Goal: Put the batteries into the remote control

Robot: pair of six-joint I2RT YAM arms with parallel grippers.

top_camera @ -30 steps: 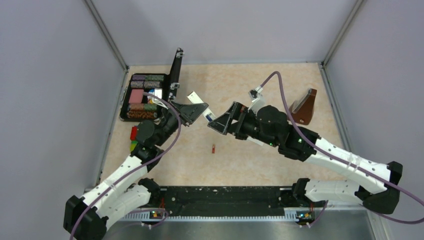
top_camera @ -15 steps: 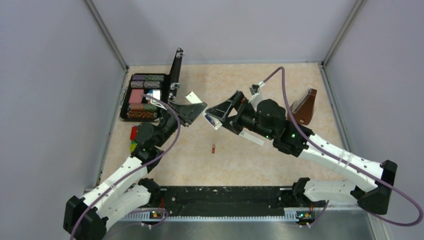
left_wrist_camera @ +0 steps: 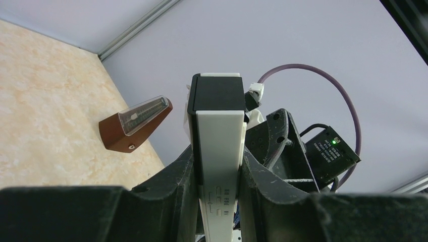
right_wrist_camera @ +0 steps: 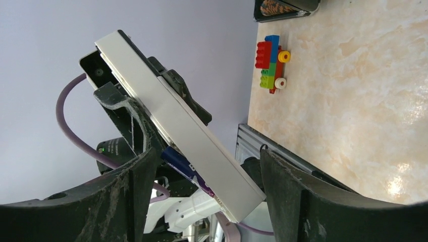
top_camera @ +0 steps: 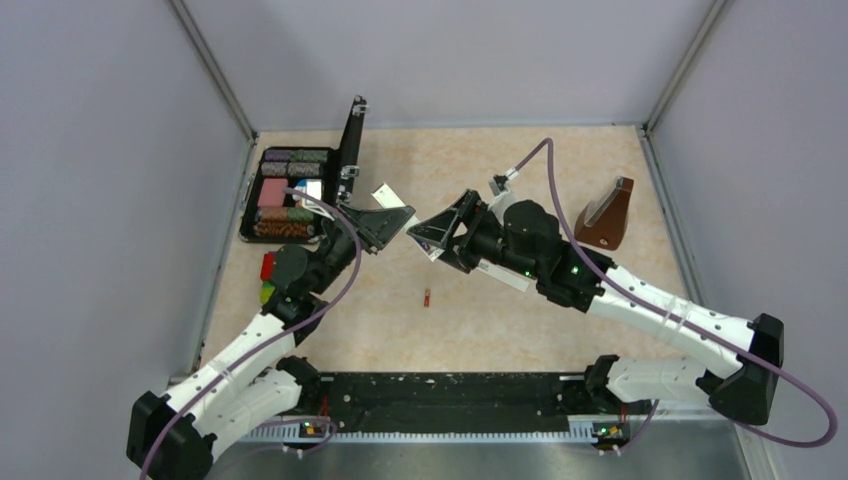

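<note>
Loading under way: left gripper [left_wrist_camera: 218, 167] pinches the remote control [left_wrist_camera: 218, 136] aloft. The right gripper [right_wrist_camera: 207, 157], jaws spread, straddles its end, where the purple battery [right_wrist_camera: 182, 164] rests. 1 reddish battery [top_camera: 427, 297] lies on the table [top_camera: 520, 335], evidently unloaded.

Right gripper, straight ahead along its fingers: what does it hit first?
The remote control, held in the left gripper: its end sits within the right gripper, a purple battery beside it. Depth unclear.

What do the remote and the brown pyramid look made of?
Remote control: likely hard plastic, matte white with a black end, crisp moulded edges. Metronome: glossy reddish-brown body, wood or plastic, I cannot tell; clear front cover catching light.
</note>
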